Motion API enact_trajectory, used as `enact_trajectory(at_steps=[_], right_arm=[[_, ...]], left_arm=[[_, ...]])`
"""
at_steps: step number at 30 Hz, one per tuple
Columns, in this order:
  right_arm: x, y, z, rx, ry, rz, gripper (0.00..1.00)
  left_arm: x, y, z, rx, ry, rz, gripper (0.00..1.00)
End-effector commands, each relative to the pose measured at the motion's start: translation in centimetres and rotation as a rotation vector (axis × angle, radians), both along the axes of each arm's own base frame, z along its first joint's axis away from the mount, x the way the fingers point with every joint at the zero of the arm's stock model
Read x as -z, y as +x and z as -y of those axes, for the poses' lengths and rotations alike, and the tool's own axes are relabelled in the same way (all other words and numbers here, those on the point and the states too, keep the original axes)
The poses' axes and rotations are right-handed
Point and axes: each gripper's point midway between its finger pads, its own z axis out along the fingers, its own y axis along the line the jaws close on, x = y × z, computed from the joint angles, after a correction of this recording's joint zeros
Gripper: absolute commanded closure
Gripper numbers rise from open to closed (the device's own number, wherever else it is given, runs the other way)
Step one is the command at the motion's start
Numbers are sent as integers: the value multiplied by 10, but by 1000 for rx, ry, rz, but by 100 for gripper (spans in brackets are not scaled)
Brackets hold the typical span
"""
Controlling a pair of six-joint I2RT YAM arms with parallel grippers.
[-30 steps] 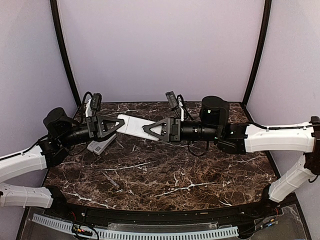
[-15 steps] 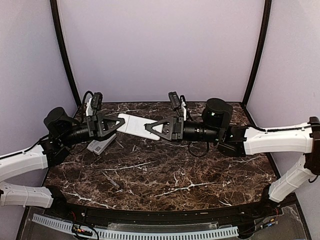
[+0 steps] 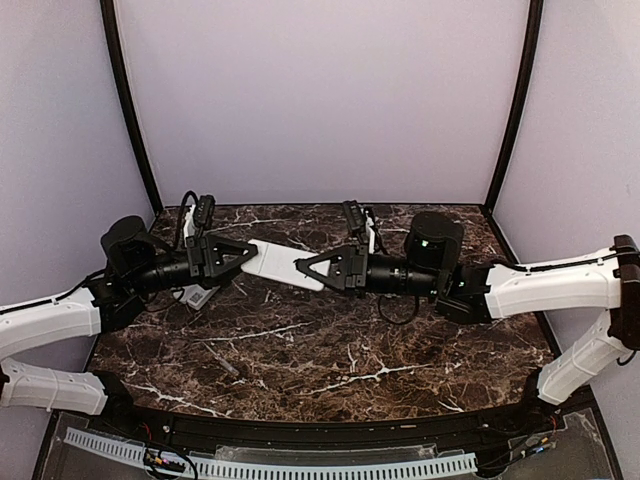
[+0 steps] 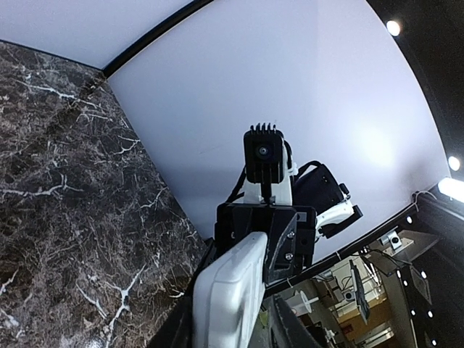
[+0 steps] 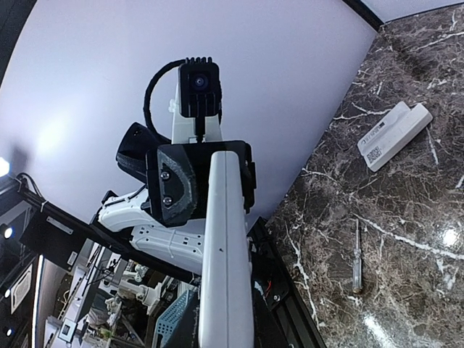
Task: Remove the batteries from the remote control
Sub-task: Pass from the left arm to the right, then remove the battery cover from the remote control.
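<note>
Soft, even light fills the overhead view: the lavender walls [image 3: 320, 100] carry no hard shadow, and the dark glossy table [image 3: 330, 350] beneath the remote [image 3: 283, 262] returns only a faint sheen, all of it sharp. The left wrist view has harsher contrast: small lamps [image 4: 394, 27] burn out to white above the remote, where the room beyond the wall falls dark, and the lens bends the black frame bar [image 4: 156, 32] into a curve. In both wrist views the remote, close to the lens, looks soft and pale. In the right wrist view, glare spots [image 5: 446, 236] lie on the table beside the remote.
</note>
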Motion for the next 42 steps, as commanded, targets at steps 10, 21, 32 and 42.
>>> enact_trajectory(at_steps=[10,21,32,42], right_arm=[[-2,16,17,87,-24,7,100],[5,11,13,33,-59,12,100],[6,7,8,-7,-70,23,100],[10,9,8,-3,-78,19,100]], left_arm=[[21,12,-11,-92,96,-53,10],[23,12,-3,-20,219,-22,1],[37,16,1,1,291,-34,6],[36,13,5,34,270,-31,27]])
